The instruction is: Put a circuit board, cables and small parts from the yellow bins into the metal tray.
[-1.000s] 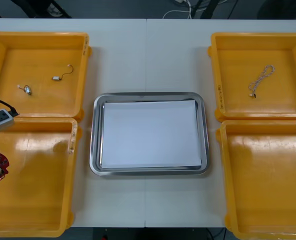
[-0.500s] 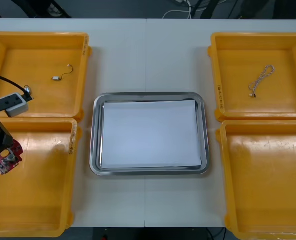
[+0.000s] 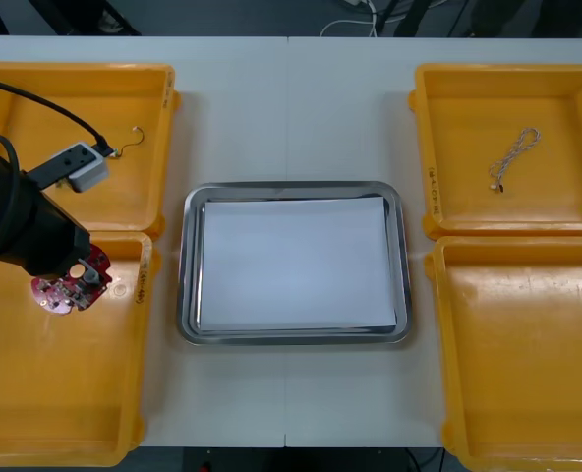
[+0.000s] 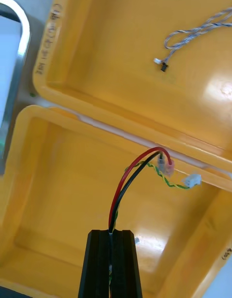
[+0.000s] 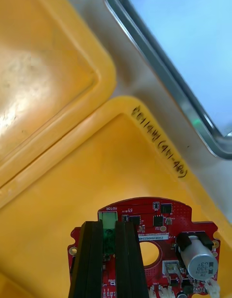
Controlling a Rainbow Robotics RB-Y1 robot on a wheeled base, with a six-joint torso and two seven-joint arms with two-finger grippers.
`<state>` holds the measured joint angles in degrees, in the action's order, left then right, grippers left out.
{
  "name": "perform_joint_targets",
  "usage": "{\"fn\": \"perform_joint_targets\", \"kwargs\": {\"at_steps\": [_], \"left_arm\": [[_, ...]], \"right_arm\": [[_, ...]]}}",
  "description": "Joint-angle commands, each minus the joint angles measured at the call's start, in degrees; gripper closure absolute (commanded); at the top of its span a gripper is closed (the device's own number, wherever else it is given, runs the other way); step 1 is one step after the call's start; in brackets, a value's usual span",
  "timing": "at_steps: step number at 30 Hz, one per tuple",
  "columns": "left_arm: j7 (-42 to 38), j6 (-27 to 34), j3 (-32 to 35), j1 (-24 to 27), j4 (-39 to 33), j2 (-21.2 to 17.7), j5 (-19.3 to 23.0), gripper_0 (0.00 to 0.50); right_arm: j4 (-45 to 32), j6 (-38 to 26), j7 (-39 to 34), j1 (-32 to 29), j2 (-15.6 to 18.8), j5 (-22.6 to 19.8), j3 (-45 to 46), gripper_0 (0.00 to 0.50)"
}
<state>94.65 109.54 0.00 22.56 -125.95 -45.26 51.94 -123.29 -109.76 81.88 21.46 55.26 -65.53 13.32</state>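
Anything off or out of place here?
Nothing stands out: the left pincer grips the red board over the near left bin, the right pincer grips a red and black cable over the right bins. The tray sits square.

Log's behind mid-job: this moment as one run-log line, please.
left gripper: shut on round red circuit board, over near left yellow bin | right gripper: shut on red-and-black cable, over right yellow bins
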Motion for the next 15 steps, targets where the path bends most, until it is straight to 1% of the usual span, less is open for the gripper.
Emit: {"fn": "perform_joint_targets", "kwargs": {"at_steps": [1, 5, 8, 15], "left_arm": [[-4.91, 0.46, -4.04, 5.65, -1.75, 1.57, 0.62, 0.5], [-8.16, 0.46, -7.03, 8.37, -1.84, 2.54, 1.23, 0.5], [-10.89, 0.46, -9.05, 10.48, -1.84, 4.03, 1.67, 0.5], [-15.37, 0.46, -13.27, 13.91, -1.75, 6.41, 1.85, 0.5]], "right_arm": [[-2.75, -0.24, 2.24, 5.26, 2.66, -1.17, -5.76, 0.5], [-3.1, -0.24, 1.97, 7.98, 2.66, -1.7, -9.63, 0.5], [-3.18, -0.24, 1.71, 10.53, 2.66, -2.14, -13.05, 0.5], [-3.18, -0.24, 1.53, 14.66, 2.66, -2.67, -19.03, 0.5]]}}
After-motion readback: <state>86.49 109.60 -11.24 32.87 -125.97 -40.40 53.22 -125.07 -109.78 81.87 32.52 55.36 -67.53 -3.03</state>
